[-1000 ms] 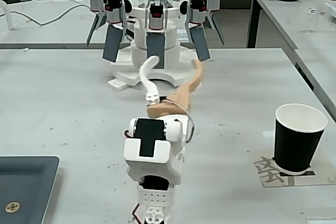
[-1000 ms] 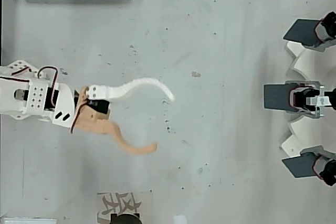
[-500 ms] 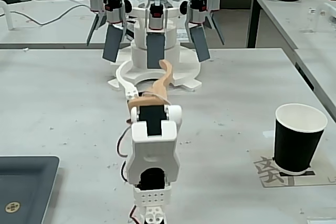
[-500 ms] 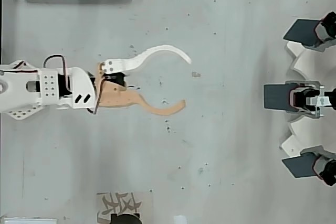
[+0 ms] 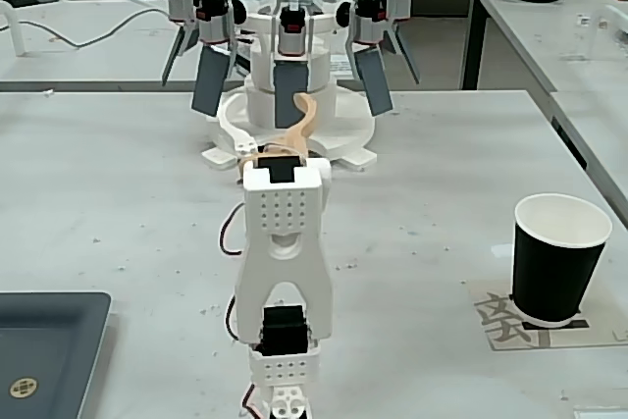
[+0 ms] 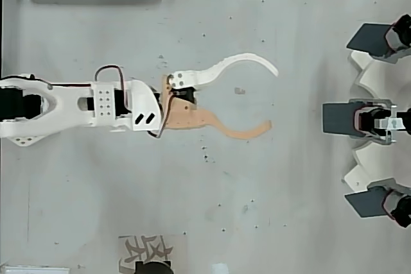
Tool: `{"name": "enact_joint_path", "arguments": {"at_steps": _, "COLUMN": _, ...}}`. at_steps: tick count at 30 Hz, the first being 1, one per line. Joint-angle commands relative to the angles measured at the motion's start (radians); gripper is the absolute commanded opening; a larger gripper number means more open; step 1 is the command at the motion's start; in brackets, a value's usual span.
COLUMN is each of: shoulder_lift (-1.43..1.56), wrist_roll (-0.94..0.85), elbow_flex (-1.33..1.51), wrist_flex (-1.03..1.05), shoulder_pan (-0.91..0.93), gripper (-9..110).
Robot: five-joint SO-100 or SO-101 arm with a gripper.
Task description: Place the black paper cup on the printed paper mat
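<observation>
Tool (image 6: 272,97) spread wide and empty, black paper cup (image 5: 558,259) well apart on printed paper mat (image 5: 502,319)

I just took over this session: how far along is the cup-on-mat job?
In the fixed view the black paper cup already stands upright on the printed paper mat, so the placement looks done. Nothing is in hand: the gripper is open and empty over bare table, stretched toward the white fixture, well away from the cup. Nothing obvious is left except parking the arm.
</observation>
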Motion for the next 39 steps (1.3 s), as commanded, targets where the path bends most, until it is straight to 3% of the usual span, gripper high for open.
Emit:
{"name": "enact_joint_path", "arguments": {"at_steps": 1, "shoulder_lift": -0.037, "wrist_roll": 0.011, "elbow_flex": -0.092, "wrist_flex": 0.011, "shoulder_pan": 0.009, "gripper": 16}}
{"name": "enact_joint_path", "arguments": {"at_steps": 39, "shoulder_lift": -0.295, "wrist_roll": 0.057, "elbow_flex": -0.402, "wrist_flex": 0.115, "shoulder_pan": 0.066, "gripper": 12}}
